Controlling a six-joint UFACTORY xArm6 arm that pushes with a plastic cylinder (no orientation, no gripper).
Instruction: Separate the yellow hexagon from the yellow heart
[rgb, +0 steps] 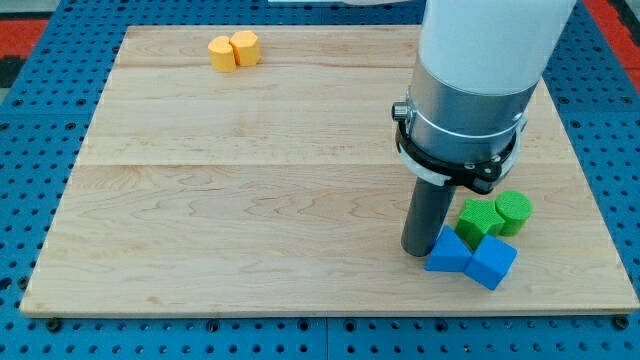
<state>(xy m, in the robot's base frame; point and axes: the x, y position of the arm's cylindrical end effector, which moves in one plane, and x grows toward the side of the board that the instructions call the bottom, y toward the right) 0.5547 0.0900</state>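
Observation:
Two yellow blocks sit touching at the view's top left of the wooden board (250, 200). The left one (221, 53) looks like the yellow heart, the right one (245, 47) like the yellow hexagon, but their shapes are hard to make out. My tip (418, 250) rests on the board at the view's lower right, far from both yellow blocks. It stands right beside the left edge of a blue triangular block (447, 252).
A blue cube (491, 262) lies just right of the blue triangular block. A green star-like block (478, 219) and a green cylinder (514, 212) sit above them, near the board's right edge. Blue pegboard (40, 120) surrounds the board.

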